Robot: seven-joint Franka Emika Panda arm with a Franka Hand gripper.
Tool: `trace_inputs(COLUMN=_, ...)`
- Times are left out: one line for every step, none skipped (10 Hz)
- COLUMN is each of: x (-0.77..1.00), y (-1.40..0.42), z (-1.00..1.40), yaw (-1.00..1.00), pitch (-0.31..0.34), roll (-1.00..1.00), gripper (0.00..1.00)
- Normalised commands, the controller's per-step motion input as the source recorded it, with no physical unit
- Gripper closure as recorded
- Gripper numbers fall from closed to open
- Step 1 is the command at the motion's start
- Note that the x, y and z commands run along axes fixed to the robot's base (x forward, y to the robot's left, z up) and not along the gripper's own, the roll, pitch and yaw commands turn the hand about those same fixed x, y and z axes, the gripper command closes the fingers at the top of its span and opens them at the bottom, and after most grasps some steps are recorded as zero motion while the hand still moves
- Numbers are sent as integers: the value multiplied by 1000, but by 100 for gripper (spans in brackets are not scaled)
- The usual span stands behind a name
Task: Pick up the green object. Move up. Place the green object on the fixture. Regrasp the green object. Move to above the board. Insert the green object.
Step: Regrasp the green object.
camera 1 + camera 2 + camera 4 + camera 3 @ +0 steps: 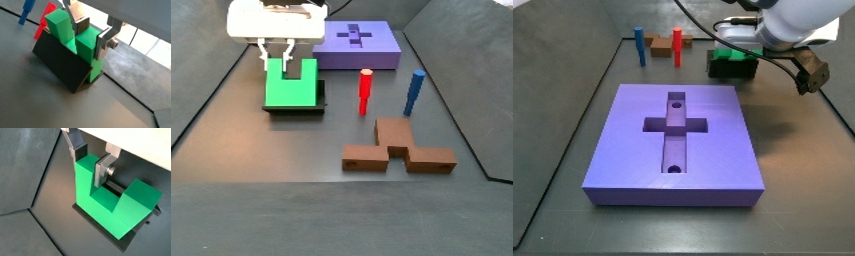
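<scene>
Green object [107, 203] between hand [90, 160] fingers.

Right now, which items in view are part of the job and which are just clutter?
Job:
green object, on the fixture
gripper, one finger each side of one arm of the green object
board

Clutter:
red peg
blue peg
brown block

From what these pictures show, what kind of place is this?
Probably a robot test bench for insertion trials, not a home or shop. An end effector sits astride one arm of a green piece on a fixture; a purple slotted board and loose pegs lie on a walled grey floor.
</scene>
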Motion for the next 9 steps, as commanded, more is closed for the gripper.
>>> trace_inputs(x=0, y=0, z=0, yaw=0, pitch=0, roll=0, gripper=100)
trace_inputs(x=0, y=0, z=0, yaw=0, pitch=0, roll=0, gripper=100)
trace_inputs(x=0, y=0, z=0, yaw=0, pitch=0, roll=0, gripper=100)
trace_inputs(x=0, y=0, z=0, yaw=0, pitch=0, roll=0, gripper=100)
trace_inputs(x=0, y=0, z=0, yaw=0, pitch=0, roll=0, gripper=100)
trace_inputs(x=0, y=0, z=0, yaw=0, pitch=0, roll=0, gripper=100)
trace_inputs(x=0, y=0, z=0, yaw=0, pitch=0, roll=0, gripper=100)
trace_inputs(x=0, y=0, z=0, yaw=0, pitch=0, roll=0, gripper=100)
trace_inputs(x=0, y=0, z=0, yaw=0, pitch=0, roll=0, gripper=100)
